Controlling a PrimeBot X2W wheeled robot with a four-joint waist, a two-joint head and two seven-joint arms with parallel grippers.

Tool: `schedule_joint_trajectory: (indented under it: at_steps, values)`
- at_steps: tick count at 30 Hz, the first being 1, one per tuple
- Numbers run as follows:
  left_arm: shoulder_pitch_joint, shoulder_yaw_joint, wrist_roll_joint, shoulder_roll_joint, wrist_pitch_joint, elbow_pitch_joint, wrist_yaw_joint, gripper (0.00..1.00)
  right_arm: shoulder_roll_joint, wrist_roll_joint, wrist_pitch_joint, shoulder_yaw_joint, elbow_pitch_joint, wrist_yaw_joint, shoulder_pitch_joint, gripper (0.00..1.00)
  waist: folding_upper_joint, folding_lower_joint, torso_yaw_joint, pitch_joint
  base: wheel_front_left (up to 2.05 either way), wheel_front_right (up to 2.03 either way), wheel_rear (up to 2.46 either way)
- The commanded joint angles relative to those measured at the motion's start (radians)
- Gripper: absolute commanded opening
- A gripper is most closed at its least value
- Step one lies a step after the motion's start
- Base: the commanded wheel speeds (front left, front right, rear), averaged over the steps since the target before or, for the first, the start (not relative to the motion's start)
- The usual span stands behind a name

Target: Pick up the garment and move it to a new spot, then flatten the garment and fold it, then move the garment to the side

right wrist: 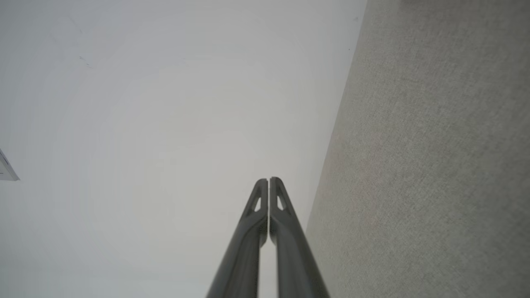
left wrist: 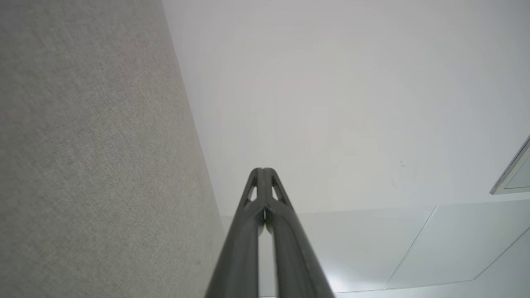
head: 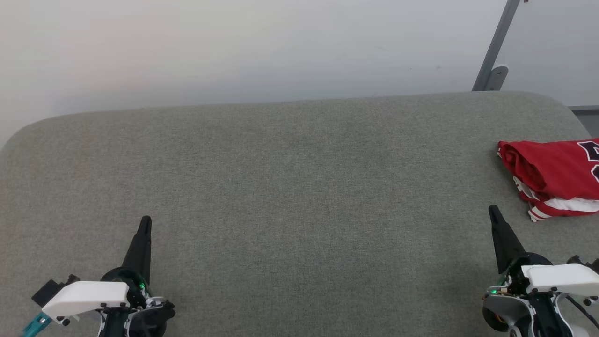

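Closest to the head camera, the left gripper (head: 146, 219) rises from the lower left corner and the right gripper (head: 493, 208) from the lower right. Each has its two dark fingers pressed together into a single point. Both are closed all the way and have hold of nothing. They stand well apart from each other over the table (head: 299, 187), a wide top covered in grey-green cloth with rounded far corners.

The garment (head: 554, 171) lies on the table at its right side, cut off by the right edge of the view. It is red and bunched into a loose, folded heap. White cloth and red-and-white striped trim show along its near edge, and part of a black numeral outlined in white shows on top. The right gripper's tip is near the heap's near left corner but does not touch it.

Beyond the table is a pale wall (head: 234, 47), with a grey metal post (head: 496, 47) leaning at the upper right.

Each wrist view looks along its own closed fingers, tips touching, with the cloth table on one side and the plain wall ahead.
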State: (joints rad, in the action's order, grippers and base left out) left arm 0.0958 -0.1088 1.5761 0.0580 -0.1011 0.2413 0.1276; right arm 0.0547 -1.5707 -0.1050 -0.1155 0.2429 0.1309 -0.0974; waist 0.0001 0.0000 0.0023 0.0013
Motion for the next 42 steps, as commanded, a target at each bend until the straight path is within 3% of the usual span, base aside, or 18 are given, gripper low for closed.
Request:
schedule_joint_trajectory:
  at_steps: [1,42]
  values:
    - [0.015,-0.004,0.023,-0.004,-0.009,0.002,0.005,0.0,-0.005,-0.019,-0.006,0.001,0.003,0.0,-0.014,0.0,-0.0001,0.0,-0.001,0.0,0.0,0.0,0.0]
    - [0.02,-0.007,0.038,-0.008,-0.016,0.004,0.006,0.0,-0.006,-0.044,-0.012,0.002,0.003,0.0,-0.014,0.0,-0.0001,0.0,-0.002,0.002,0.0,0.0,0.0]
